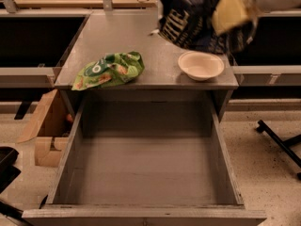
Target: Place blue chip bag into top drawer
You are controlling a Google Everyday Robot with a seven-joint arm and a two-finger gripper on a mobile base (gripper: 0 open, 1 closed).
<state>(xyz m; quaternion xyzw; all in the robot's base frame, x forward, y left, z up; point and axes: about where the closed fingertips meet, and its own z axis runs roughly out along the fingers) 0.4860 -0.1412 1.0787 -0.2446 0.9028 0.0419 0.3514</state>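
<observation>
The blue chip bag point(195, 25) is dark navy with white lettering and hangs in the air above the cabinet top, over the back right. My gripper point(233, 8) is shut on the bag's upper right part; a yellowish finger pad point(229, 9) presses against it. The arm comes in from the top right corner. The top drawer point(146, 173) is pulled fully out below the cabinet top, and its grey bottom holds nothing.
A bright green chip bag point(110, 68) lies on the left of the cabinet top point(136, 36). A white bowl point(201, 65) sits at the right front, just under the held bag. A cardboard box point(44, 126) stands left of the drawer. A black chair leg point(280, 142) is on the floor at right.
</observation>
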